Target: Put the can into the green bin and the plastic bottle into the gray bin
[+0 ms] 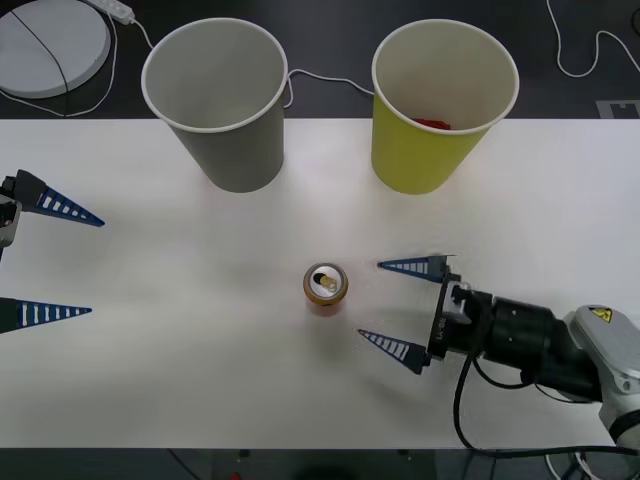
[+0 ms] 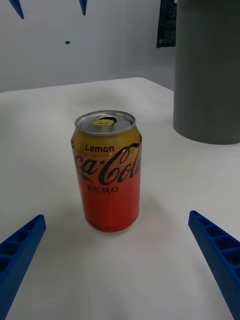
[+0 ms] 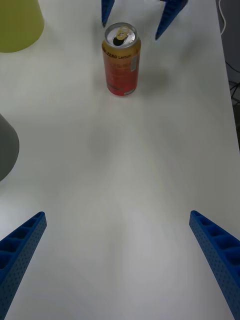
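Glossy metal can (image 2: pixel 107 172), matt paper gray bin (image 1: pixel 218 100), smooth white table (image 1: pixel 180 330).

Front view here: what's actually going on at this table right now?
The right gripper, fingers open, sits level with the upright can mid-table and just short of it, not touching. The left gripper waits open at the table's left edge. The gray bin and yellow-green bin stand behind; something red lies in the yellow-green one.

This looks like a lab for testing robots. A plain white desk (image 1: pixel 150 380) stands on a dark floor (image 1: pixel 330 40). White cables (image 1: pixel 590 60) lie loose on the floor at the far side. A round white disc (image 1: pixel 50 45) sits far left. The wall (image 2: pixel 100 45) is gray.
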Controlling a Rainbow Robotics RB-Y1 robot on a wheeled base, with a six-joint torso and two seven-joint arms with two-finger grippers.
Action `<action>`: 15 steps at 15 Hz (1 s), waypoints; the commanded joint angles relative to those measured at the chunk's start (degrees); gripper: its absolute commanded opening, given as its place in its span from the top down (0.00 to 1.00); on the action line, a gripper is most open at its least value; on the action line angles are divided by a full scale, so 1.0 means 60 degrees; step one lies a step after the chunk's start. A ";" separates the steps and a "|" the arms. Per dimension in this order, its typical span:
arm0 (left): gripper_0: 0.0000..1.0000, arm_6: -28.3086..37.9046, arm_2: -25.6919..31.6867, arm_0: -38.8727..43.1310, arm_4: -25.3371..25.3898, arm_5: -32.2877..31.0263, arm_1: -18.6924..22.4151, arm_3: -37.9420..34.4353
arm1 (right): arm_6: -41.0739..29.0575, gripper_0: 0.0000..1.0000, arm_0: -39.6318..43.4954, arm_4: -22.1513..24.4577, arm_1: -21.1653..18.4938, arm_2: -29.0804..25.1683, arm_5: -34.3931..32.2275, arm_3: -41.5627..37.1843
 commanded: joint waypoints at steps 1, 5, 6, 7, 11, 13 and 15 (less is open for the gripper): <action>0.00 0.0000 0.0000 0.0000 0.0000 0.0000 0.0000 0.0000 | 0.0080 0.00 -0.0251 -0.0009 0.0256 0.0515 0.0552 0.0232; 0.00 0.0000 0.0000 0.0000 0.0000 0.0000 0.0000 0.0000 | 0.0388 0.00 -0.0998 0.0005 0.0828 0.0793 0.0611 0.1389; 0.00 0.0000 0.0000 0.0000 0.0000 0.0000 0.0000 0.0000 | 0.0461 0.00 -0.1173 0.0005 0.0960 0.0911 0.0669 0.1623; 0.00 0.0000 0.0000 0.0000 0.0000 0.0000 0.0000 0.0000 | 0.0520 0.00 -0.1261 0.0005 0.1062 0.0969 0.0743 0.1740; 0.00 0.0000 0.0000 0.0000 0.0000 0.0000 0.0000 0.0000 | 0.0622 0.00 -0.1422 -0.0229 0.1238 0.1511 0.1416 0.1740; 0.00 0.0000 0.0000 0.0000 0.0000 0.0000 0.0000 0.0000 | 0.0666 0.00 -0.1466 -0.0302 0.1296 0.1599 0.1519 0.1755; 0.00 0.0000 0.0000 0.0000 0.0000 0.0000 0.0000 0.0000 | 0.0666 0.00 -0.1496 -0.0302 0.1296 0.1599 0.1519 0.1755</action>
